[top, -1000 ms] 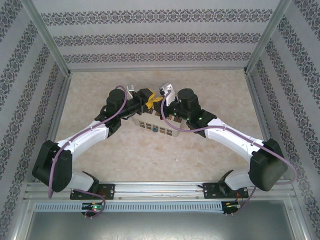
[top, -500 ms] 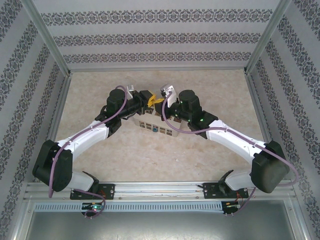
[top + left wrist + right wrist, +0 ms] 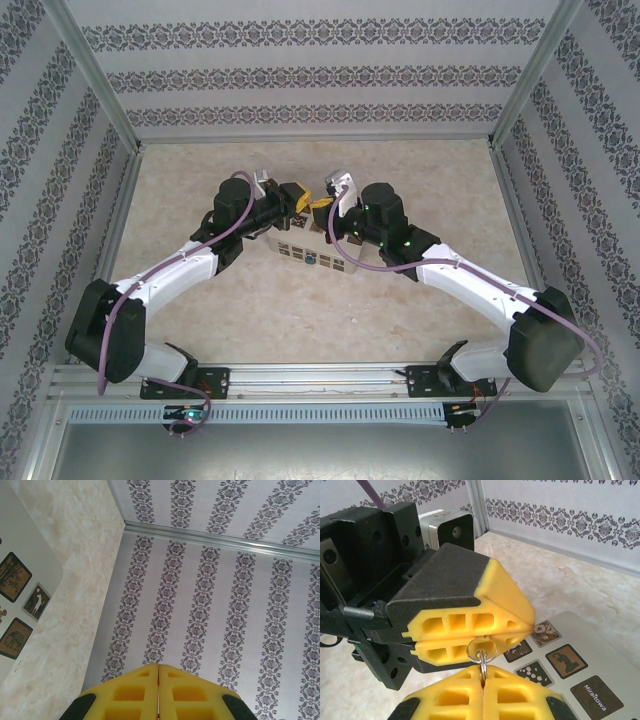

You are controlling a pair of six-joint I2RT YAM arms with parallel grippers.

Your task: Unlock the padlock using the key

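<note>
Lying on the near part of the cream box, the padlock, a tiny blue speck, sat just on the near side of both pincers, touching neither. The right pincer was closed on the thin link of a silvery ring. The left pincer was shut, facing it tip to tip, the ring's top at its seam; a grip there could not be confirmed. The box stood on the marbled tabletop.

key ring partly hidden, box cut off
</note>
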